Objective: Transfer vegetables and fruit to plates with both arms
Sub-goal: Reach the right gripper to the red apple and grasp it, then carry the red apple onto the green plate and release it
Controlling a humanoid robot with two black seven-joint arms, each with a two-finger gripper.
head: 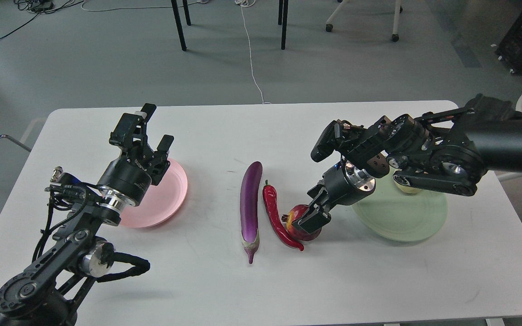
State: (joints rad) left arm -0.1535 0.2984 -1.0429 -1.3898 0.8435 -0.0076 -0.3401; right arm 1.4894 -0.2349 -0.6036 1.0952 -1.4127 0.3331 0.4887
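The pomegranate [298, 226] sits on the white table [224, 280] near its middle, dark red, with the right gripper [313, 218] lowered onto it; the black fingers cover its right side and seem to close around it, though the exact contact is hidden by the gripper body. Just left of it, touching or nearly so, lies the red chili pepper [277, 217], its long axis running from the far side of the table toward the near side, green stem at the far end and the curved tip hooking toward the pomegranate at the near end. Beside the chili lies the purple eggplant [250, 206], roughly parallel to it, rounded end away from the robot and the pale stem end pointing toward the near edge. To the right, the pale green plate [401, 222] holds the peach [408, 187] at its far rim, mostly hidden under the right arm [469, 145]; the rest of that plate is bare. Well to the left, the pink plate [170, 194] holds nothing visible, and the left gripper [154, 129] hangs above its far left part, fingers spread wide apart and holding nothing.
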